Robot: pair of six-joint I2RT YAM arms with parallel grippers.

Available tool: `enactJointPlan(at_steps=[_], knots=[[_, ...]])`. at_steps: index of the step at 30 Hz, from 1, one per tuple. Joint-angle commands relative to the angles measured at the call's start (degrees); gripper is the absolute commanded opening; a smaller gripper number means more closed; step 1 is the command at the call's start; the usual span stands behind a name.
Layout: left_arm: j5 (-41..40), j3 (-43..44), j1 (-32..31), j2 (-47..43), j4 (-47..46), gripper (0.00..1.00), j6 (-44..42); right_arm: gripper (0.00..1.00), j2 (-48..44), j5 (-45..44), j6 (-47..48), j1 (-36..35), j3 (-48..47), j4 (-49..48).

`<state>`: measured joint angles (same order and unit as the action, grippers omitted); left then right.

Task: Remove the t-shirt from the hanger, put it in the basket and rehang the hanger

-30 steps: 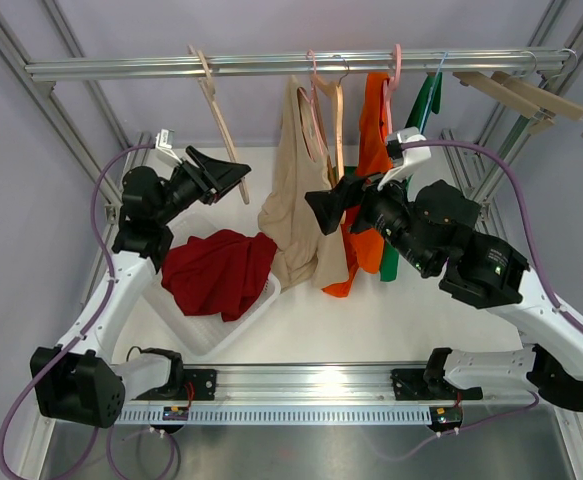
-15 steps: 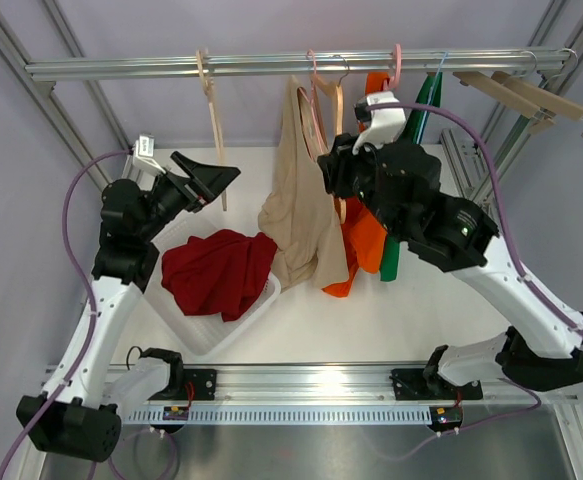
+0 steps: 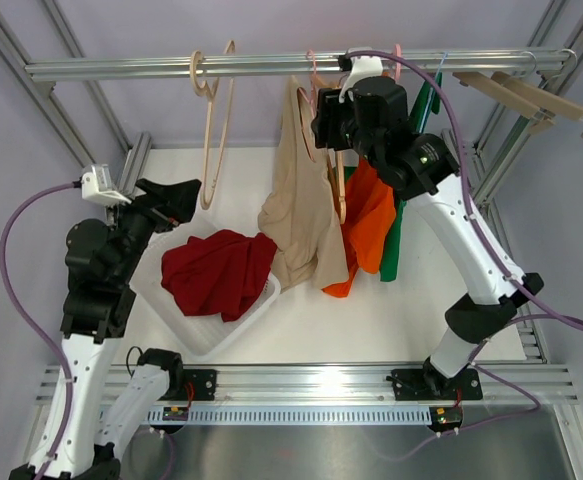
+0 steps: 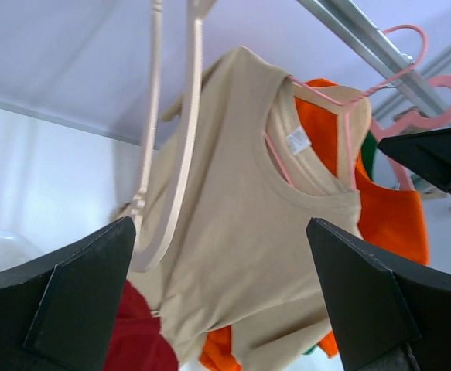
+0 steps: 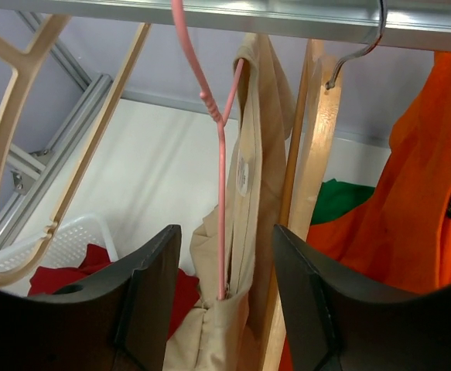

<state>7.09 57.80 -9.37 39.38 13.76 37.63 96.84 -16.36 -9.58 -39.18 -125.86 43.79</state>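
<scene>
A beige t-shirt (image 3: 296, 215) hangs from the rail on a thin pink hanger (image 5: 220, 154). My right gripper (image 3: 323, 125) is up at the shirt's collar, just under the rail. In the right wrist view the right gripper (image 5: 225, 247) is open, with the pink wire and a fold of the beige t-shirt (image 5: 252, 193) between its fingers, touching neither. My left gripper (image 3: 171, 197) hangs wide open to the shirt's left, over the basket's far end. The left wrist view shows the left gripper (image 4: 219, 255) holding nothing, facing the beige t-shirt (image 4: 248, 232) and its pink hanger (image 4: 345, 131).
An empty wooden hanger (image 3: 214, 130) hangs tilted on the rail (image 3: 171, 68) left of the shirt. A second wooden hanger (image 5: 310, 154), an orange shirt (image 3: 368, 215) and a green one (image 3: 389, 250) crowd its right side. A white basket (image 3: 186, 335) holds a red shirt (image 3: 219, 272).
My left gripper let go of the wooden hanger, opened wide and drew back left and up; the hanger swung. My right arm moved to the beige shirt's collar.
</scene>
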Motion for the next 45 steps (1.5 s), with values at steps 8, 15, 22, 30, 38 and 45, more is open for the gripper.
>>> enactJointPlan(at_steps=[8,15,22,30,38,45], knots=[[4.0,-2.8,-1.0,-12.4,3.8,0.99,-5.9,0.48,6.1,4.5,2.2,0.9,-5.1,0.3],[12.2,-1.5,-4.7,-13.9,8.7,0.99,-7.7,0.45,7.6,2.3,2.7,0.9,-4.5,-1.3],[20.5,-2.8,-5.8,-13.2,8.6,0.99,-5.1,0.22,7.2,0.3,3.3,0.9,-4.0,-3.7],[23.5,-2.8,-10.3,-9.6,8.4,0.98,-5.5,0.0,4.4,-0.5,4.1,0.9,-2.0,-10.1],[0.9,0.8,-36.5,-2.8,8.5,0.99,-10.6,0.0,-4.9,0.4,2.6,0.8,10.2,-20.3],[-13.6,2.1,-49.5,4.4,5.9,0.99,-13.2,0.0,-11.8,3.3,0.2,0.8,19.6,-25.0]])
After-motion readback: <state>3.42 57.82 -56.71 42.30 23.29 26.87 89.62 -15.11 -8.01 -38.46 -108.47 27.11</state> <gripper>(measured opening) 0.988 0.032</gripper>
